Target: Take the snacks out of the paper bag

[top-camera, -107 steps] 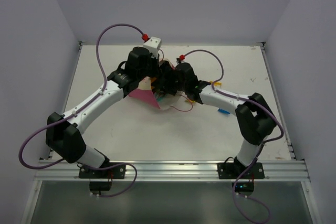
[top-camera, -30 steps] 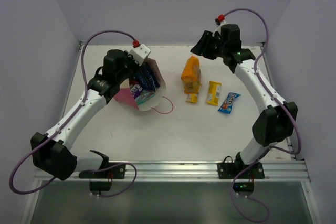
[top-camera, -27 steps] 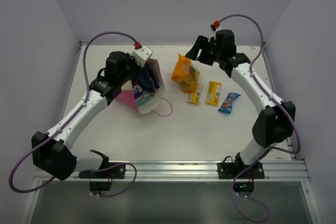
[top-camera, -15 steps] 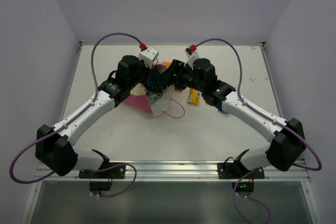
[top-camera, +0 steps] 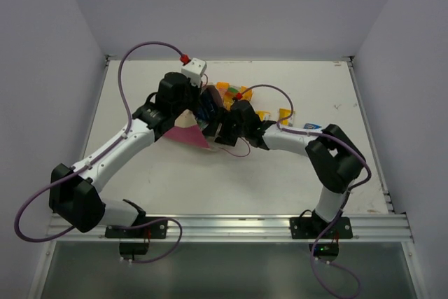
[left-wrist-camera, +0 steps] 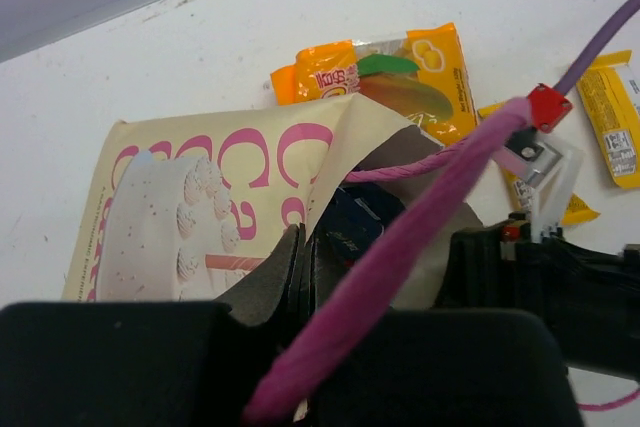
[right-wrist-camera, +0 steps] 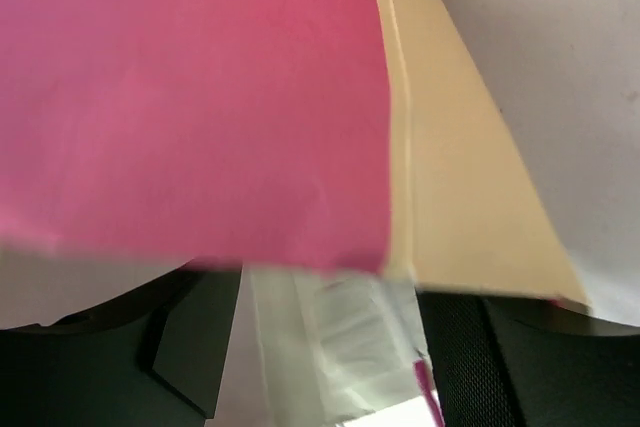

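Note:
The paper bag [top-camera: 183,133] lies tilted on the table with its mouth to the right. In the left wrist view its cream cake-print front [left-wrist-camera: 200,187] shows, and my left gripper [left-wrist-camera: 300,257] is shut on the bag's rim. A dark blue packet [left-wrist-camera: 352,232] sits inside. My right gripper [top-camera: 214,127] is in the bag's mouth. In its wrist view the pink wall [right-wrist-camera: 200,97] fills the upper left of the frame, and the jaws [right-wrist-camera: 330,347] stand wide apart with a silvery packet [right-wrist-camera: 340,332] between them. The orange-yellow packet [top-camera: 227,92] lies behind the bag.
Small yellow packets [top-camera: 283,113] and a blue one [top-camera: 312,126] lie on the table to the right of the bag, partly under my right arm. The bag's pink cord handle [top-camera: 242,152] trails in front. Walls close the table's left, back and right sides.
My right gripper let the orange-yellow packet go at the back right, then swung left and down into the bag's mouth. My left gripper kept hold of the bag and tilted it.

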You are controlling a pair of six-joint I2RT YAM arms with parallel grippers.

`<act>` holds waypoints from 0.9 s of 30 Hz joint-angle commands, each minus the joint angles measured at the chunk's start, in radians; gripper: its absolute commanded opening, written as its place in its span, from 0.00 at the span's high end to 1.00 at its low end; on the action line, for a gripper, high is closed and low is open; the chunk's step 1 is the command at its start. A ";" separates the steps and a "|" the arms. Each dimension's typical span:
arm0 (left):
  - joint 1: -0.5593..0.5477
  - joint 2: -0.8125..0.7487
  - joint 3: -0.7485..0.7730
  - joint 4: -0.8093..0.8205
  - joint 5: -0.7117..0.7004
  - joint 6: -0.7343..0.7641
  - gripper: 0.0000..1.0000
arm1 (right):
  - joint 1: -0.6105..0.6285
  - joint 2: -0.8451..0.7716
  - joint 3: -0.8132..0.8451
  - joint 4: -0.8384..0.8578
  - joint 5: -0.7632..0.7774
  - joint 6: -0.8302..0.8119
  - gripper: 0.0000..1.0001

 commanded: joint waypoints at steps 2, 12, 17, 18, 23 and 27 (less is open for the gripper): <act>0.005 0.012 0.058 0.011 -0.002 -0.052 1.00 | 0.001 0.095 0.100 0.064 -0.015 0.058 0.29; 0.005 0.010 0.062 0.005 0.079 -0.094 1.00 | 0.001 0.261 0.213 0.191 -0.071 0.101 0.44; 0.005 0.010 0.060 -0.002 0.050 -0.083 1.00 | -0.002 0.262 0.218 0.191 -0.070 0.079 0.88; 0.007 0.010 0.058 -0.005 0.039 -0.078 1.00 | -0.004 0.244 0.204 0.188 -0.062 0.056 0.96; 0.036 0.023 0.031 -0.001 -0.010 -0.069 1.00 | -0.040 0.042 0.105 0.106 -0.055 -0.071 1.00; 0.051 0.058 0.019 0.004 -0.054 -0.052 1.00 | -0.111 -0.167 0.099 -0.054 -0.125 -0.210 1.00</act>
